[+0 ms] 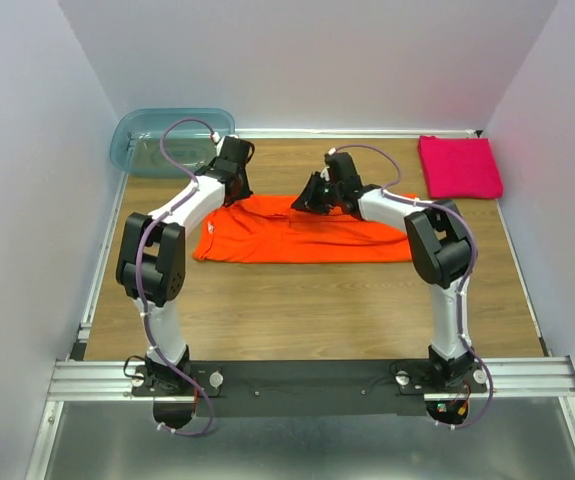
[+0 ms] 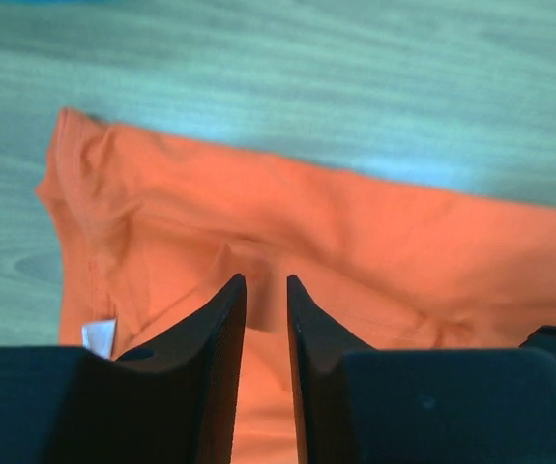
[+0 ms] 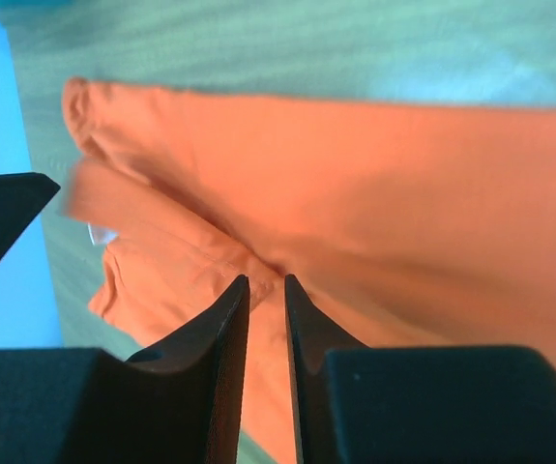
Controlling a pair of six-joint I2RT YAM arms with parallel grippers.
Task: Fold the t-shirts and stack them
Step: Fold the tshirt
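Left tool [image 2: 265,280] and right tool [image 3: 266,280], jaws slightly apart, are hanging over the far edge of the orange t-shirt [image 1: 267,240]; the folded magenta t-shirt [image 1: 459,166] is lying well right of it.

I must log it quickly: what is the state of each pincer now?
Left pincer: slightly open, over the orange t-shirt, no grip visible.
Right pincer: slightly open, over the same t-shirt, no grip visible.
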